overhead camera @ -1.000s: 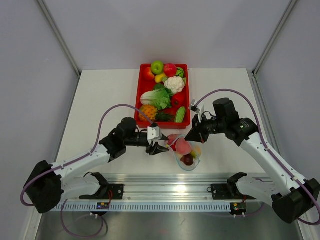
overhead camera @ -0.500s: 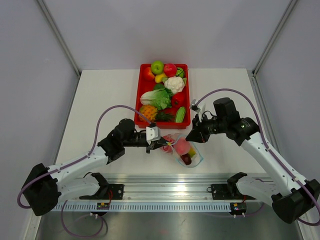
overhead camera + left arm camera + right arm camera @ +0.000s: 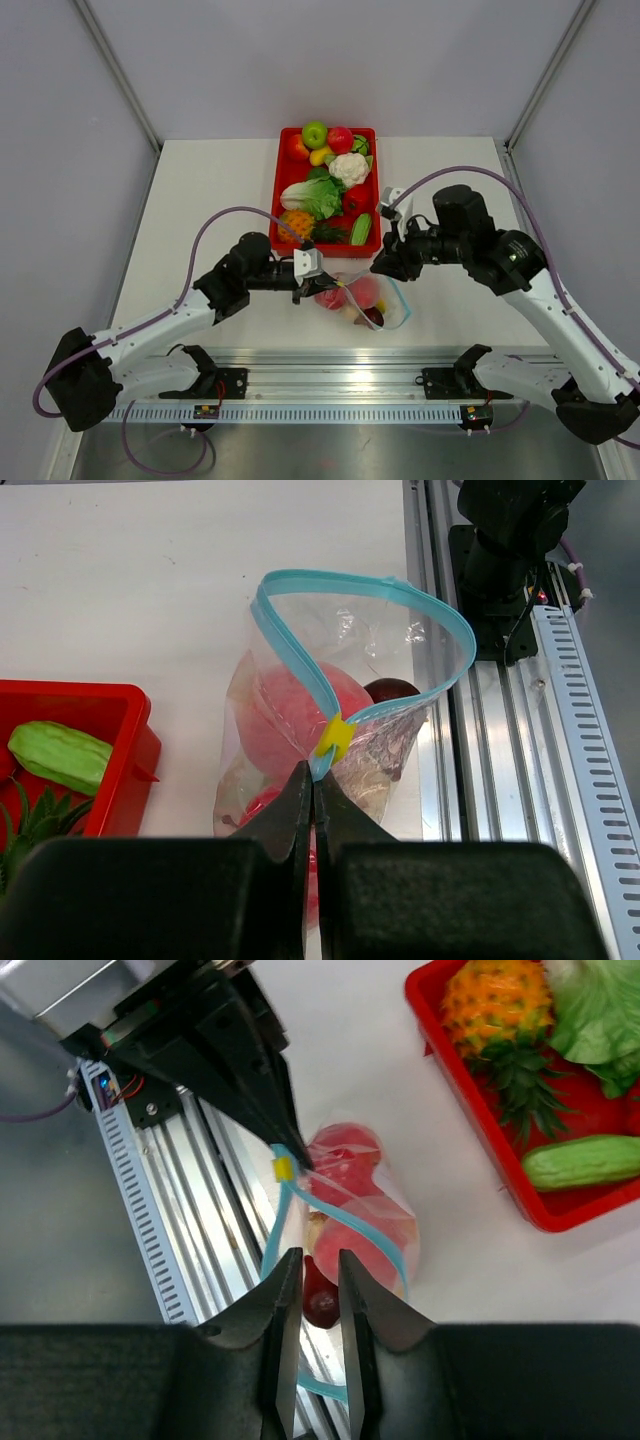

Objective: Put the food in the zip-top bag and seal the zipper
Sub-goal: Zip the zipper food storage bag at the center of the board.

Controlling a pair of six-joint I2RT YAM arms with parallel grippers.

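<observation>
The clear zip-top bag (image 3: 368, 298) lies near the table's front edge, its mouth gaping in a wide loop. Inside it are pieces of food: a pink fruit (image 3: 290, 708), something red, and a dark red fruit (image 3: 321, 1303). My left gripper (image 3: 314, 780) is shut on the light blue zipper (image 3: 296, 658), pinching its end just below the yellow slider (image 3: 336, 737). My right gripper (image 3: 318, 1260) hovers over the bag with its jaws slightly apart and nothing gripped between them. From above, the left gripper (image 3: 322, 288) sits at the bag's left and the right gripper (image 3: 381, 268) at its upper right.
The red tray (image 3: 283, 190) behind the bag holds more food: cauliflower (image 3: 349, 167), green apple (image 3: 315, 133), leafy greens, pineapple (image 3: 495, 1000) and a cucumber (image 3: 585, 1160). The metal rail (image 3: 340, 380) with both arm bases runs along the front edge, close to the bag.
My left gripper closed on the zipper end and raised it slightly. The right gripper opened, let go of the bag and drew back upward. The bag now lies lower and wider.
</observation>
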